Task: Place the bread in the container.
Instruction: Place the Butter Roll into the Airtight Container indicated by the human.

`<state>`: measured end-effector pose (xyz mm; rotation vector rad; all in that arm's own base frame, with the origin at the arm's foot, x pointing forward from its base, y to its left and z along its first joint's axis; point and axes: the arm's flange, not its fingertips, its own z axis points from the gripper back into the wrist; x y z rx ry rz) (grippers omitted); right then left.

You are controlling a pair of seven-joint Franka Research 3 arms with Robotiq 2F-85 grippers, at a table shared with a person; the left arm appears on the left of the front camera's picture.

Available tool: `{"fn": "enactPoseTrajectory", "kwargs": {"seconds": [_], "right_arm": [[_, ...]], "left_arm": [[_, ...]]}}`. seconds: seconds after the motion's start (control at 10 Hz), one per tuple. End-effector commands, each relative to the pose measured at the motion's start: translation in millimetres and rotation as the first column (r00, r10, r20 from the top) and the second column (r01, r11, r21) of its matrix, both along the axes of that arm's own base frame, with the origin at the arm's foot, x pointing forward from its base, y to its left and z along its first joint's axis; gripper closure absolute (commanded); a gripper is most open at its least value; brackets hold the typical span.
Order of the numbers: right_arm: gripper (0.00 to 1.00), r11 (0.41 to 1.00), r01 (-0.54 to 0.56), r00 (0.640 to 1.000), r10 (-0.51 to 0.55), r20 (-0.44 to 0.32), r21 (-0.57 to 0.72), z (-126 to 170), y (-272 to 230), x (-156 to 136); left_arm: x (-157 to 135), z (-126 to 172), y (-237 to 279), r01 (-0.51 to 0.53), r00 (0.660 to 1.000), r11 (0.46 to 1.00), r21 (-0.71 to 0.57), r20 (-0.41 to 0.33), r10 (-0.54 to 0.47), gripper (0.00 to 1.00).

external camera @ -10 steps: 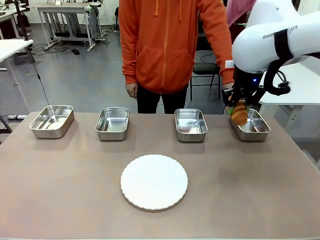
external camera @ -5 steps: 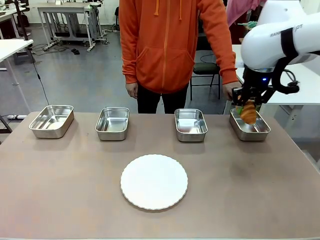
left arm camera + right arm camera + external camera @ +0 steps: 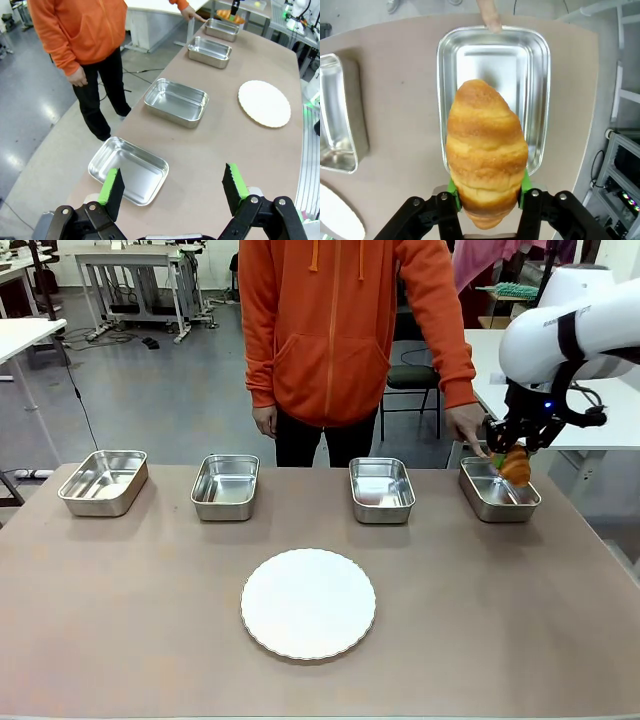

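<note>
1. The bread (image 3: 486, 150) hangs in the air above the container (image 3: 542, 100), gripped at its lower end by the right gripper (image 3: 487, 192); the green pads press both its sides.
2. From the front, the bread (image 3: 515, 468) sits over the far right edge of the container (image 3: 499, 492), the rightmost of four trays; the other three trays (image 3: 381, 490) (image 3: 225, 486) (image 3: 104, 481) stand in a row to its left.
3. A person's finger (image 3: 484, 453) touches the container's far rim; the person wears an orange hoodie (image 3: 340, 330).
4. A white plate (image 3: 308, 602) lies nearer, mid-table (image 3: 120, 620).
5. The left gripper (image 3: 172, 187) hovers wide apart, holding nothing, above the table by the leftmost tray (image 3: 128, 170).
</note>
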<state>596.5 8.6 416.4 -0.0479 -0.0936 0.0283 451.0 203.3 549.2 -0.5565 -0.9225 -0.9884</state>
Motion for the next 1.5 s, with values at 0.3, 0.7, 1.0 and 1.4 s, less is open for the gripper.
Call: {"fn": "enactPoseTrajectory", "kwargs": {"seconds": [0.3, 0.7, 1.0, 1.4], "right_arm": [[0.49, 0.993, -0.107, 0.994, 0.107, 0.015, 0.056, -28.4, -2.7, 32.2], [0.00, 0.996, -0.080, 0.997, 0.079, 0.018, 0.037, -34.8, -9.8, 37.4], [0.00, 0.997, -0.080, 0.996, 0.079, 0.033, 0.023, -34.8, -8.9, 37.0], [0.07, 0.998, -0.061, 0.998, 0.061, 0.014, 0.023, -35.7, -5.2, 34.2]], "left_arm": [[-1.0, 2.4, -2.1, 0.003, 1.000, 1.000, -0.003, 0.009, -0.003, 0.00], [-1.0, 2.4, -2.1, 0.003, 1.000, 1.000, -0.003, 0.009, -0.003, 0.00], [-1.0, 2.4, -2.1, 0.003, 1.000, 1.000, -0.003, 0.009, -0.003, 0.00], [-1.0, 2.4, -2.1, 0.003, 1.000, 1.000, -0.003, 0.009, -0.003, 0.00]]}}
